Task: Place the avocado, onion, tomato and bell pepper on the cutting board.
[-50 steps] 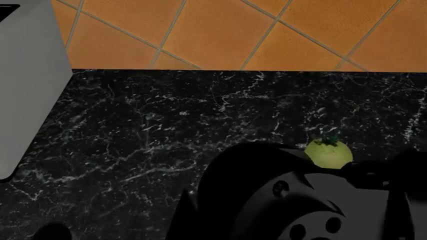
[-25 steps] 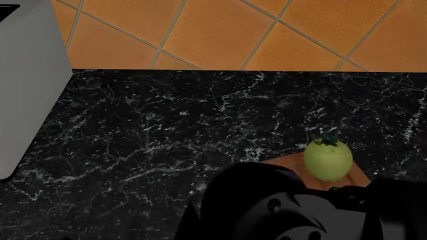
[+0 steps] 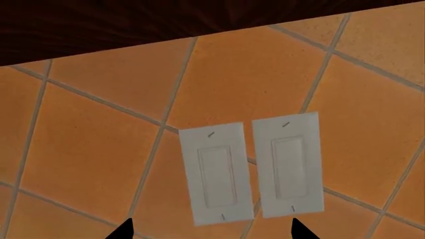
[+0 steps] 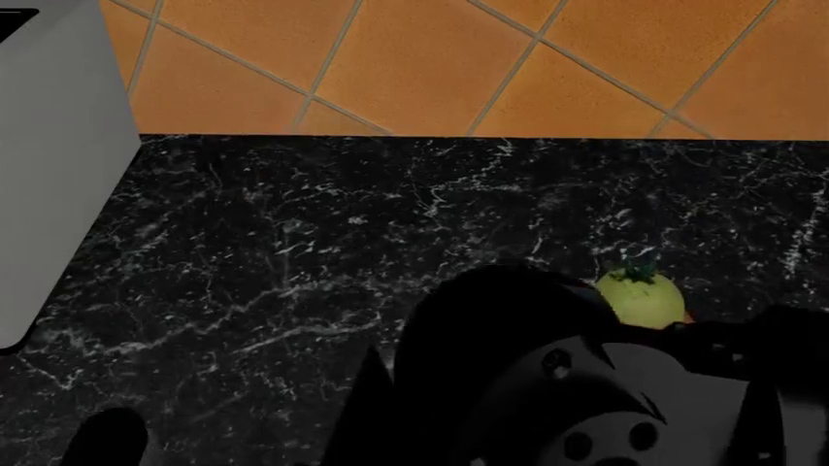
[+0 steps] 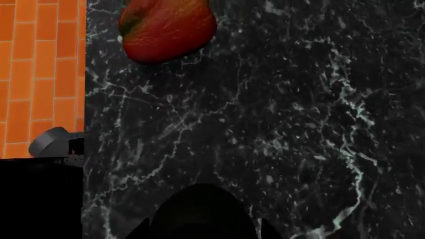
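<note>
The pale green tomato (image 4: 639,296) stands on the cutting board, just behind my right arm (image 4: 570,379). That arm hides nearly all of the cutting board. In the right wrist view the red-orange bell pepper (image 5: 167,30) lies on the counter well ahead of my right gripper (image 5: 202,231). A dark rounded thing, apparently the avocado (image 5: 202,206), fills the space between its fingers. My left gripper (image 3: 211,231) is open and empty, facing the wall. The onion is out of view.
A grey appliance (image 4: 52,175) stands at the counter's left. An orange tiled wall (image 4: 428,58) backs the counter and carries two white switch plates (image 3: 252,167). The counter edge and the floor (image 5: 40,74) show beside the pepper.
In the head view my right arm dipped, baring the brown board under the tomato. It has risen again and now covers that board. The tomato stays put.
</note>
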You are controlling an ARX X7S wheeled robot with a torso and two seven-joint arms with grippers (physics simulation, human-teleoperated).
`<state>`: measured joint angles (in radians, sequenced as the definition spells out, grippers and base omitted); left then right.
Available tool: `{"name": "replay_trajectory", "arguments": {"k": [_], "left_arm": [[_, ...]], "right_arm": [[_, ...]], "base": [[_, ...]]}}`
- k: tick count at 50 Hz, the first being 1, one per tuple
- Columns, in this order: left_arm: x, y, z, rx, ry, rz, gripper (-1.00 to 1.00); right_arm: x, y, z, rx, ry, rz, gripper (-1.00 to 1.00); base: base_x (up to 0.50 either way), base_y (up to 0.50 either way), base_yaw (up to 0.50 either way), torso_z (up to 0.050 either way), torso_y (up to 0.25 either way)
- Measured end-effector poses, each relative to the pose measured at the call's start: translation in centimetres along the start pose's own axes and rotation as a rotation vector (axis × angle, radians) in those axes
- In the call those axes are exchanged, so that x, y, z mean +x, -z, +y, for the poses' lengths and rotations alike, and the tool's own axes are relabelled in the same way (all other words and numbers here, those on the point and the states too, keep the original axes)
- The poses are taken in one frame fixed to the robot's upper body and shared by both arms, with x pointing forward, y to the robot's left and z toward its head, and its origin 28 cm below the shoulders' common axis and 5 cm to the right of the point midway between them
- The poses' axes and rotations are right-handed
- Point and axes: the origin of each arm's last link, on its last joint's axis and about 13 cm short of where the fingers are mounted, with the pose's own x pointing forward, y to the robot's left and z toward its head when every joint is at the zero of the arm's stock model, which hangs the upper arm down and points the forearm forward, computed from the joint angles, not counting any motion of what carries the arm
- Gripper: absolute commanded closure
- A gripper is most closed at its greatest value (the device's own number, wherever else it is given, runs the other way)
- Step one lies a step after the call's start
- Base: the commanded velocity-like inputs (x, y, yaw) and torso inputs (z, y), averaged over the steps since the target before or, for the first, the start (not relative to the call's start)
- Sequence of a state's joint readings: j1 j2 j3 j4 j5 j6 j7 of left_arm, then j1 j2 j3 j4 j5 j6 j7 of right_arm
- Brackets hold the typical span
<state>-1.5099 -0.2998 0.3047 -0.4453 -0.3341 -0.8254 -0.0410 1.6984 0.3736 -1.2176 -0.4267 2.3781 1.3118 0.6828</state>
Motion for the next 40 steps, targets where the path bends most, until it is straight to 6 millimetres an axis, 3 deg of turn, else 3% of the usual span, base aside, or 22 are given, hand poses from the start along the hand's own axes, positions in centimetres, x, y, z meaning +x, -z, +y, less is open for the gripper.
{"name": "replay_trajectory", "arguments": {"k": [19, 40], "left_arm": [[-0.1, -0.4, -0.1, -0.004, 0.004, -0.007, -1.00], [0.0, -0.6, -0.3, -0.004, 0.010, -0.011, -1.00]], "right_arm": [[-3.6, -0.7, -0.3, 0.002, 0.179, -0.074, 1.00], [-7.1, 0.8, -0.1, 0.108, 0.414, -0.121, 1.00]], "base": [[0.00, 0.00, 0.00, 0.000, 0.000], [0.00, 0.00, 0.00, 0.000, 0.000]]}}
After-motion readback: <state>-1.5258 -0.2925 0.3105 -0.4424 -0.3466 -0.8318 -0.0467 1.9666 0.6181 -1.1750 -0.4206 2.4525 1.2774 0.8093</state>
